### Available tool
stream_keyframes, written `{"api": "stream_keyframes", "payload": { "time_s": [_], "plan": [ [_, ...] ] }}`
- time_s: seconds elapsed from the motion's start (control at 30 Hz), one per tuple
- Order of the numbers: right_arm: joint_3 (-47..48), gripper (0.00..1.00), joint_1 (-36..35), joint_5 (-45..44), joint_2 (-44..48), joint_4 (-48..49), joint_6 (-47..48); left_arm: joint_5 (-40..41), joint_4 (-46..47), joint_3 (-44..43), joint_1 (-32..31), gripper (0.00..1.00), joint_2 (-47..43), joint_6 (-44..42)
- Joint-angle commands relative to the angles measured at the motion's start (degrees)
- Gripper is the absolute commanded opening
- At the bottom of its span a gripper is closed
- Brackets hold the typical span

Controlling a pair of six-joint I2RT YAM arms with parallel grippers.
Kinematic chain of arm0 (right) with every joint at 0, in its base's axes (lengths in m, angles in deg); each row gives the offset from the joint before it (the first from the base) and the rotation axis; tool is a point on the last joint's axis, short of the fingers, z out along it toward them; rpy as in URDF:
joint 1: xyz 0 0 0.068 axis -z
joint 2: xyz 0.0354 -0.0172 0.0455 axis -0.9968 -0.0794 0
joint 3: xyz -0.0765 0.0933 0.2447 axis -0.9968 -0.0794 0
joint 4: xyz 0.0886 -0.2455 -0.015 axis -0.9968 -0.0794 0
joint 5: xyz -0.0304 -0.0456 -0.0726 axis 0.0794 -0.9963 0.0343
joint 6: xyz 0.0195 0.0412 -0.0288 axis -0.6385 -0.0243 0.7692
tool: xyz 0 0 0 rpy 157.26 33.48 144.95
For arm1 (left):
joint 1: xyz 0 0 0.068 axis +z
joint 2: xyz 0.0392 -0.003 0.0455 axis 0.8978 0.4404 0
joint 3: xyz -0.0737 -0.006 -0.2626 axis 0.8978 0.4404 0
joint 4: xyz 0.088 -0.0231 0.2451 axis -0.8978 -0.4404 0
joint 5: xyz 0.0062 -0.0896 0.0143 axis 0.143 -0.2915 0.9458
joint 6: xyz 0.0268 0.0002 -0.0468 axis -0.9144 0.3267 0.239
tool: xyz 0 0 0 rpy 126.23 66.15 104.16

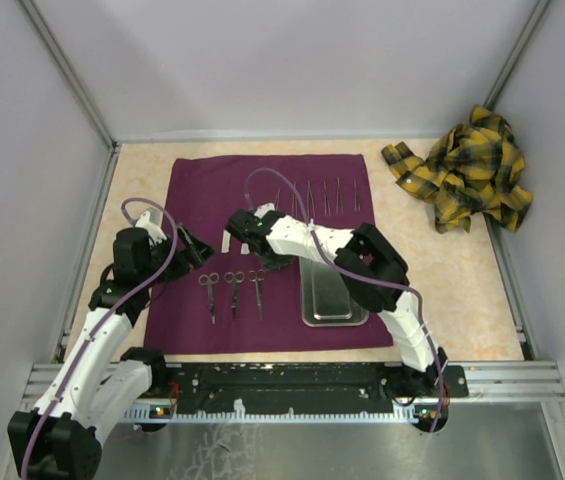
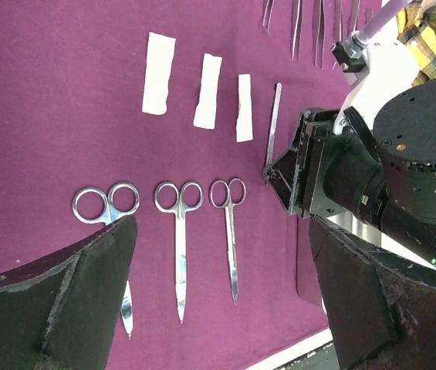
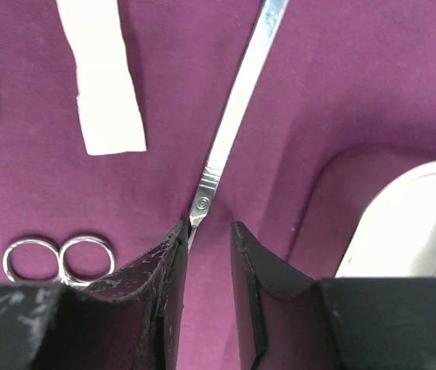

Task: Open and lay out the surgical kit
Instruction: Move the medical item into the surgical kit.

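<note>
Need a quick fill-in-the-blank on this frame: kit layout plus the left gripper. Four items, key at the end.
1. A row of ___ scissors lies on the purple cloth.
2. By the robot's sides, the steel tray sits to the scissors' ___.
3. The crumpled plaid cloth is mostly ___.
4. The left gripper hovers with its jaws ___.

Missing words: three; right; yellow; open.

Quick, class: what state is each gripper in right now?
Left gripper: open, holding nothing.
Right gripper: partly open, thin metal instrument ending at the gap, not clamped.
</note>
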Motion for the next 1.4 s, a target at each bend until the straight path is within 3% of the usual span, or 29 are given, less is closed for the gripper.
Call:
{"api": "stream_keyframes", "payload": {
  "time_s": [0.0, 0.23, 0.4, 0.5, 0.67, 0.77, 0.9, 1.07, 1.2, 1.37],
  "plan": [
    [-3.0, 0.29, 0.4, -2.3, 4.6, -1.0, -1.0, -1.4, 1.4, 0.3, 0.3, 0.98, -0.6, -0.2],
    [-7.6, 0.31, 0.8, 0.5, 9.5, 4.0, 0.0, -1.5, 2.3, 0.5, 0.3, 0.99, -0.5, -0.2],
    [-8.7, 0.46, 0.7, 2.3, 17.7, 8.3, 2.0, -1.0, 1.9, -2.9, 0.3, 1.00, 0.6, -1.4],
    [-10.1, 0.60, 0.8, 1.1, 25.2, 9.6, 3.4, -1.3, 1.7, -6.3, 0.3, 1.00, 3.0, -2.7],
    [-13.9, 0.65, 3.2, -2.2, 38.9, 10.7, 6.5, -1.1, 1.8, -11.3, 0.3, 1.00, 7.4, -5.2],
    [-20.9, 0.71, 9.9, -3.1, 48.0, 13.2, 8.6, 1.8, 3.8, -14.3, 0.2, 1.00, 8.8, -8.0],
    [-34.3, 0.73, 23.7, 2.7, 60.3, 20.9, 13.5, 9.6, 6.9, -16.8, 0.3, 1.00, 11.5, -12.0],
    [-49.6, 0.75, 38.2, 2.9, 74.3, 30.0, 18.0, 16.2, 13.5, -14.4, 0.3, 1.00, 14.8, -17.5],
    [-60.6, 0.75, 44.4, 1.5, 80.7, 37.4, 19.5, 20.6, 20.0, -10.1, 1.1, 1.00, 16.7, -22.1],
    [-72.2, 0.76, 45.2, -5.0, 82.5, 49.2, 21.7, 23.5, 32.1, -2.7, 3.1, 1.00, 18.7, -23.7]
  ]
}}
